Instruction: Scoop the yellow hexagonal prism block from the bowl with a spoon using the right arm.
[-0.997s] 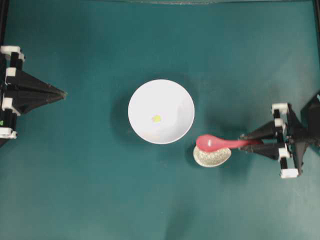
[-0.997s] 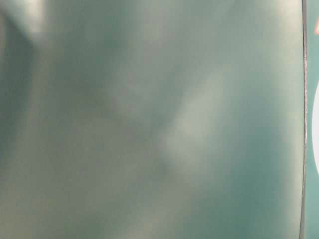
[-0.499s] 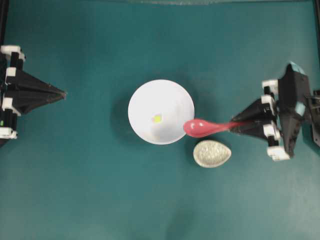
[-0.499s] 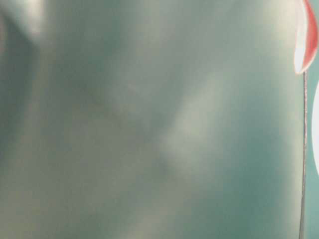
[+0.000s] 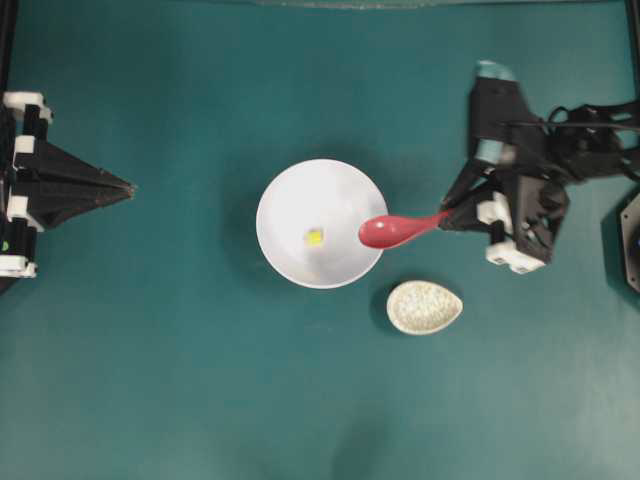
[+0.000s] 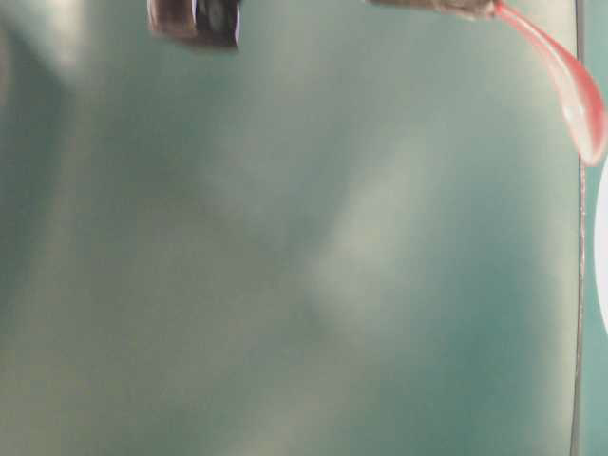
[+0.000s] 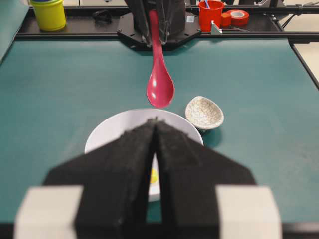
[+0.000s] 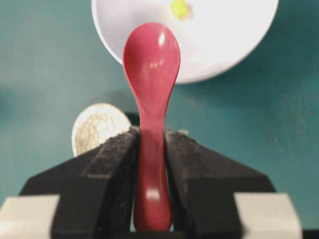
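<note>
Speckled egg-shaped dish (image 5: 425, 307) at 5 o'clock on green mat (image 5: 200, 380). Beyond far edge: yellow cup (image 7: 48, 14) at 11 o'clock, red cup (image 7: 210, 12) w/ tape roll (image 7: 238, 17) at 1.

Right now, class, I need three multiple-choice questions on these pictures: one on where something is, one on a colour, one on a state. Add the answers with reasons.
1. Where is the yellow block?
A. Inside the white bowl
B. In the small speckled dish
C. On the bare table

2. What colour is the spoon?
A. Blue
B. Pink-red
C. White

3. What is the right gripper doing?
A. Standing open and empty
B. Clamped on the spoon's handle
C. Holding the speckled dish

Answers:
1. A, the overhead view shows the block lying on the bowl's white inside.
2. B, it shows glossy pink-red in every view.
3. B, the right wrist view shows the handle pinched between both fingers, with the spoon's head reaching over the bowl's rim.
</note>
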`<state>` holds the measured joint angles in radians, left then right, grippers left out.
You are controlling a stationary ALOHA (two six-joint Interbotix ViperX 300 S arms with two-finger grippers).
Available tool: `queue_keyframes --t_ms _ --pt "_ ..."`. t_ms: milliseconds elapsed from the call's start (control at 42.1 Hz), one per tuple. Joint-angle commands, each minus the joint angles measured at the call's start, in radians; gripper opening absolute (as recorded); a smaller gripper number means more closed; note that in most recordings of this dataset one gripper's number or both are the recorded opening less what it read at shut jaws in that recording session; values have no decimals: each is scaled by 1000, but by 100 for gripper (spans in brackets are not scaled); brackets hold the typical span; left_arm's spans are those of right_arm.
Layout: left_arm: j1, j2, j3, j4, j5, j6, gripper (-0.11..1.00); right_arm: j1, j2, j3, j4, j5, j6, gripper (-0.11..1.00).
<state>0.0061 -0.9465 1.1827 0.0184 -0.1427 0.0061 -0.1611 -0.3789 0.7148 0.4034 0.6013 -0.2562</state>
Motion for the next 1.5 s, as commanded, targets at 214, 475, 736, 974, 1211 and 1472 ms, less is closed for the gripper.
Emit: queue_keyframes --t_ms 214,475,736,974,1211,1472 --pt "2 11 -20 3 -5 0 0 -20 183 -215 -92 212 0 23" --pt "0 11 -20 3 -3 0 0 -18 261 -305 -114 272 2 23" --pt "2 11 -20 3 -3 0 0 -20 313 -370 -114 314 2 23" --pt "2 11 -20 3 -5 0 0 -20 360 -399 -114 325 2 23" --pt "2 11 -20 3 -3 0 0 -20 390 -411 -115 316 -2 23" --pt "0 11 -20 3 -3 0 0 -20 422 -411 -115 288 -6 23"
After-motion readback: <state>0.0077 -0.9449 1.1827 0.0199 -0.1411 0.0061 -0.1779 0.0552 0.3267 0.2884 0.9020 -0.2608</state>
